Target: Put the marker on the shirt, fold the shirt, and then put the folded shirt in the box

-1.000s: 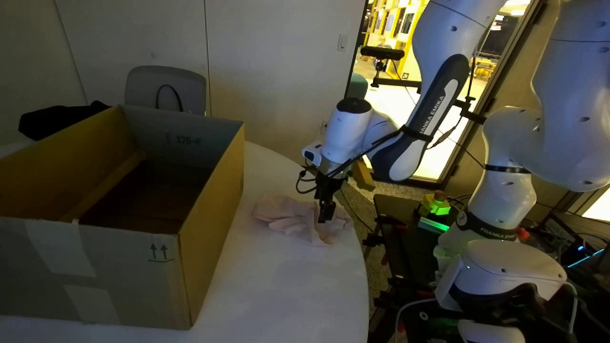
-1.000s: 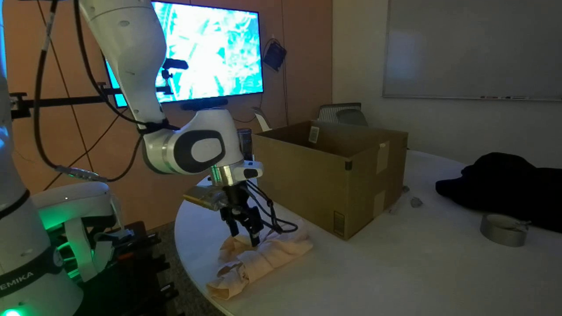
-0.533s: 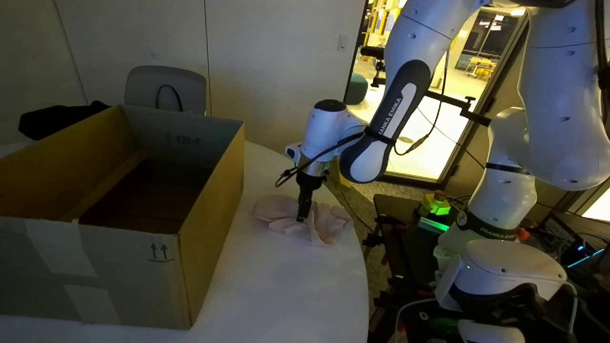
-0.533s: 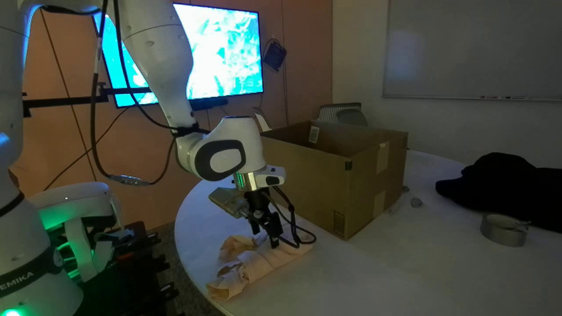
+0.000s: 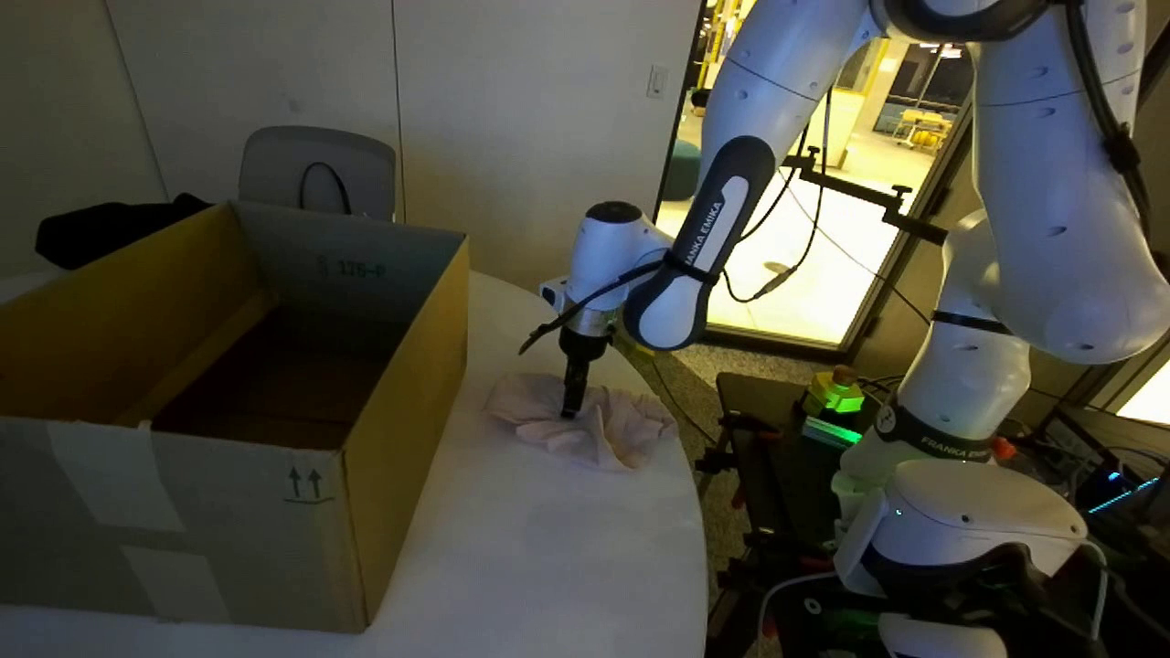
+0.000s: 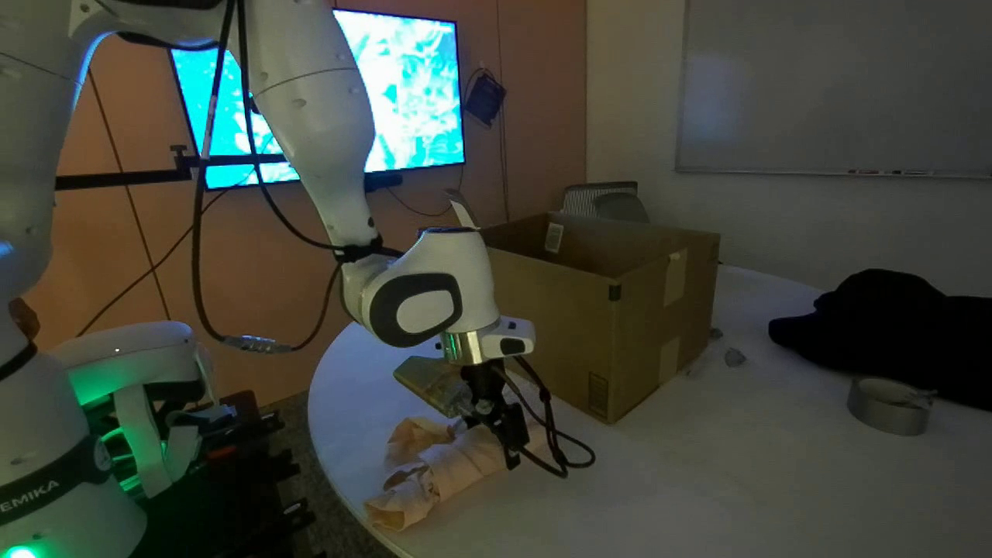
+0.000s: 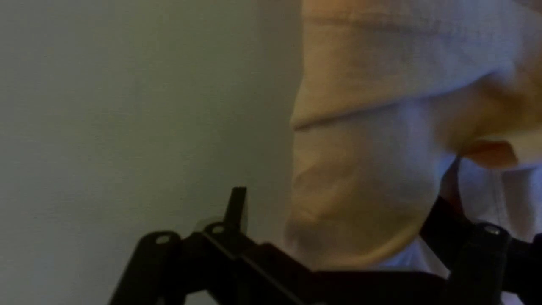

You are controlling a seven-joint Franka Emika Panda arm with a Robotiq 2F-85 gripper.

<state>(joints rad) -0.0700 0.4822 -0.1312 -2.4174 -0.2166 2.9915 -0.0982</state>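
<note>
The shirt is a pale pink-beige crumpled, partly rolled cloth on the round white table, seen in both exterior views (image 5: 631,428) (image 6: 442,473) and the wrist view (image 7: 360,161). My black gripper (image 5: 569,413) is down at the end of the shirt nearer the box, also in an exterior view (image 6: 496,446). In the wrist view the gripper (image 7: 340,197) is open, its fingers wide apart on either side of a fold of the shirt. The cardboard box (image 5: 247,539) stands open-topped beside the shirt, also in an exterior view (image 6: 554,341). The marker is hidden or out of view.
A black cloth heap (image 6: 891,333) and a grey tape roll (image 6: 889,405) lie on the table (image 6: 697,496) past the box. Small grey scraps (image 6: 734,357) lie by the box. The table's curved edge runs close to the shirt on the robot's side.
My gripper has moved along the shirt toward the box and lower onto it, turning as it went. It stays open. The shirt and box have not visibly moved.
</note>
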